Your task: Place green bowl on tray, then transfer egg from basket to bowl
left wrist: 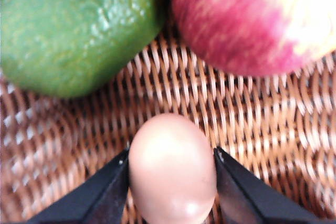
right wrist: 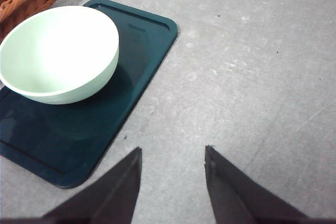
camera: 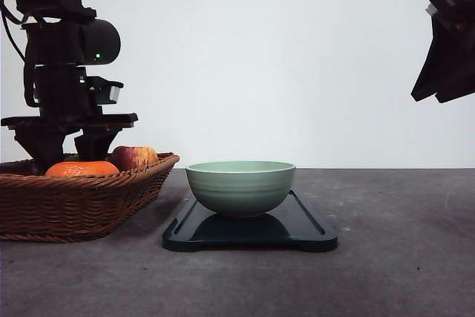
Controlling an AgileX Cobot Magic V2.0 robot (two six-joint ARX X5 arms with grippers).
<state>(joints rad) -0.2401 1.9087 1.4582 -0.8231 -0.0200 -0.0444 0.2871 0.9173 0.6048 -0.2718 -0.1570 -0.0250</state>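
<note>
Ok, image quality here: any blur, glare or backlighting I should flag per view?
Front view: bright wall backlights the left arm into near silhouette; green bowl and tray are sharp. Left wrist view: soft close-up focus, egg slightly blurred between the left hand fingers, apple overexposed at its pale side. Right wrist view: sharp, bowl interior nearly washed out.

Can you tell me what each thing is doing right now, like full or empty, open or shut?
green bowl: upright on the tray, empty
tray: flat on the table, holding the bowl
basket: holds fruit and the egg
egg: in the basket, between the left jaws
left gripper: jaws closed around the egg
right gripper: jaws open, empty, above the table
</note>
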